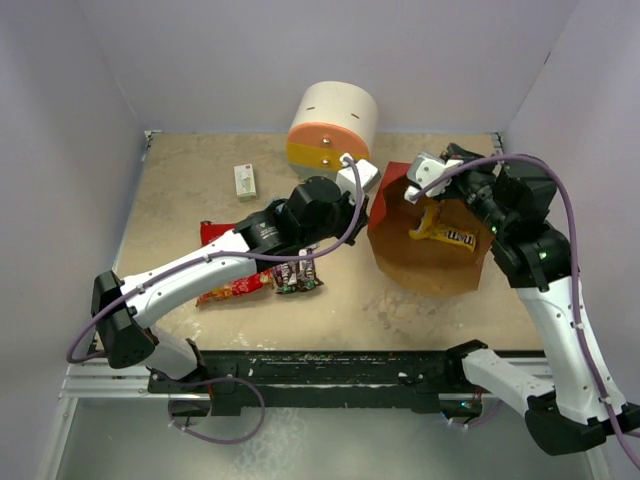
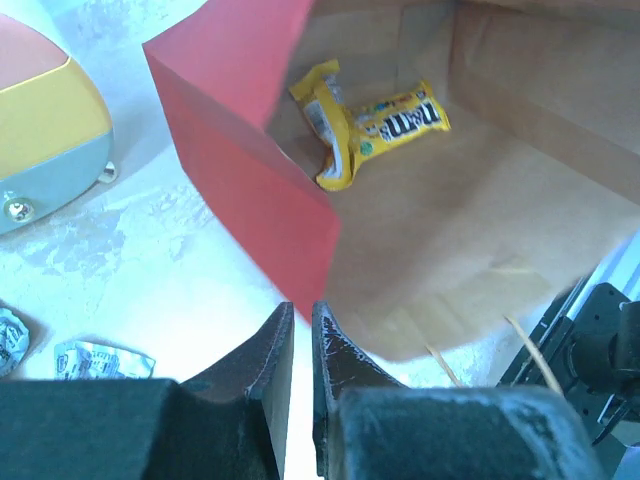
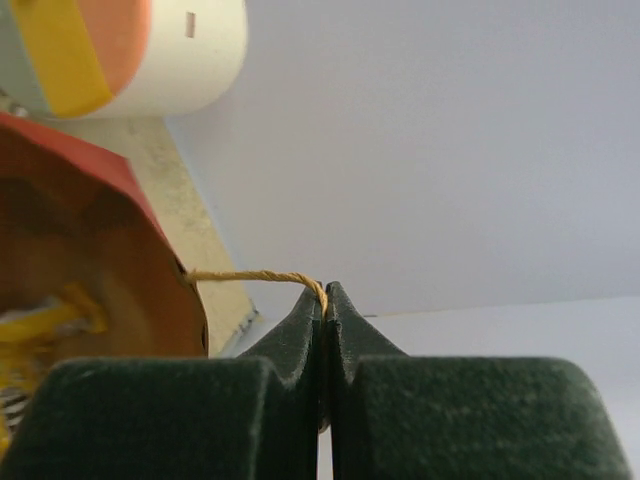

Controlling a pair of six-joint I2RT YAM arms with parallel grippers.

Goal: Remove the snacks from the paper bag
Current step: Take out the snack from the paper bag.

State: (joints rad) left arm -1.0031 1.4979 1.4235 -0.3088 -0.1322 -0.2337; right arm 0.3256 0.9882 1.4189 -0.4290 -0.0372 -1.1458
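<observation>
red crinkly chip bag [image 1: 222, 290] lies out on the surface [image 1: 180, 190] at the left. just right of it, at its end, sit small silver and dark wrappers [image 1: 297, 278]. these snacks are out, so most of the job looks done.

right of them the left pincer [image 2: 302, 318] hovers just beside a red corner of the paper bag [image 1: 430, 270], fingers drawn almost together with nothing between them. the paper bag lies tipped on the surface, its mouth open toward the overhead camera, brown inside.

two yellow candy packs rest on the inner wall, well inside. they seem the only snacks left in there, though folds could hide more.

at the far right the right pincer [image 3: 325, 298] is clenched on the thin twisted handle [image 3: 255, 274], which runs taut to the rim. what remains, i judge, is reaching in for the yellow packs.
</observation>
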